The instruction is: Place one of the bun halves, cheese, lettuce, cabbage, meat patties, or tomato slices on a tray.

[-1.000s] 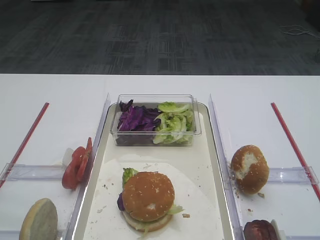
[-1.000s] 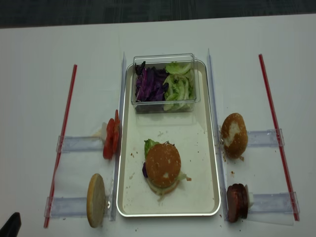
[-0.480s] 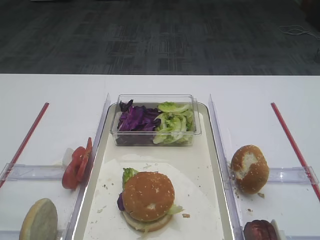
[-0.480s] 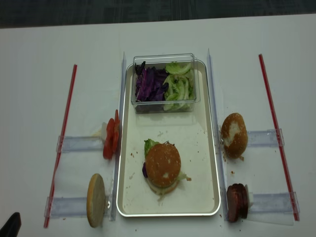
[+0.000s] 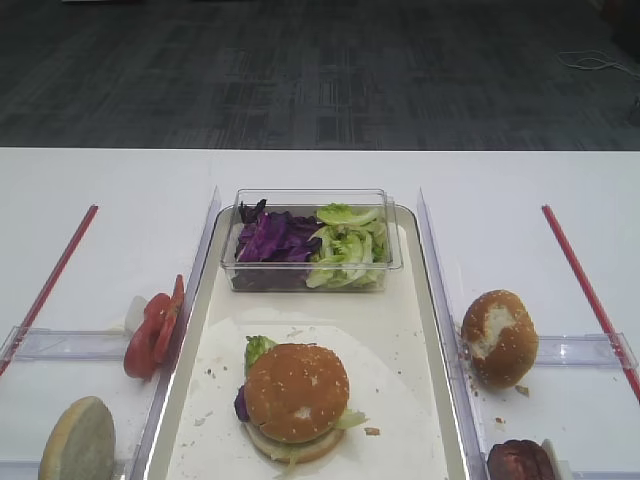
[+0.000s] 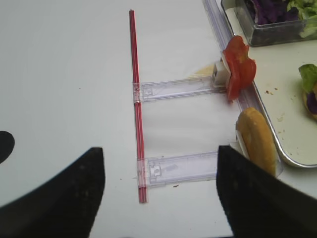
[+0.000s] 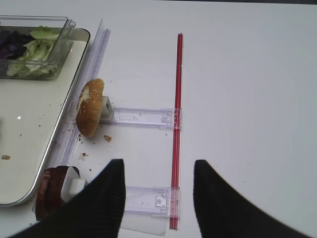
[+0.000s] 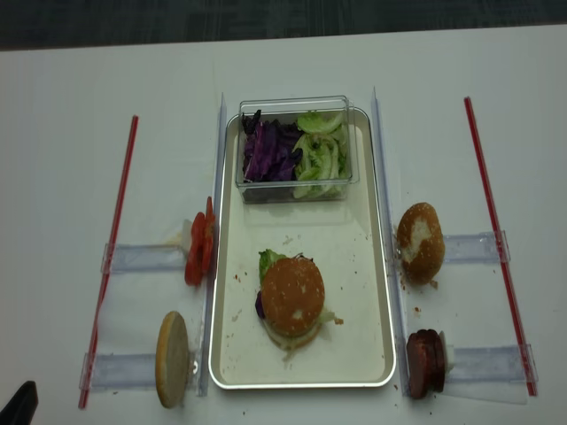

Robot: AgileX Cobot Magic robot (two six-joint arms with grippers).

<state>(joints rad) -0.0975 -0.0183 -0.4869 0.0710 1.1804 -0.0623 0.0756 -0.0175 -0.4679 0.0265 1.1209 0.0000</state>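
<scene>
A golden-brown speckled bun top (image 5: 296,392) (image 8: 292,295) caps a stack on the tray (image 5: 390,310) (image 8: 354,239), with lettuce and purple cabbage poking out beneath it. More lettuce (image 5: 345,245) and cabbage (image 5: 272,238) fill the clear box at the tray's far end. Tomato slices (image 5: 150,335) (image 6: 237,67) stand left of the tray. Meat patties (image 5: 520,462) (image 7: 52,191) stand at its right front. Cheese is out of view. My right gripper (image 7: 158,163) hangs open over bare table right of the patties. My left gripper (image 6: 159,151) is open and empty, left of the pale bun half (image 6: 255,141).
A bun with a torn white patch (image 5: 498,338) (image 7: 90,106) stands on edge right of the tray. The clear box (image 5: 310,192) sits on the tray's far end. Narrow clear side trays (image 7: 143,117) (image 6: 173,89) and red strips (image 5: 585,290) (image 5: 50,285) lie on both sides.
</scene>
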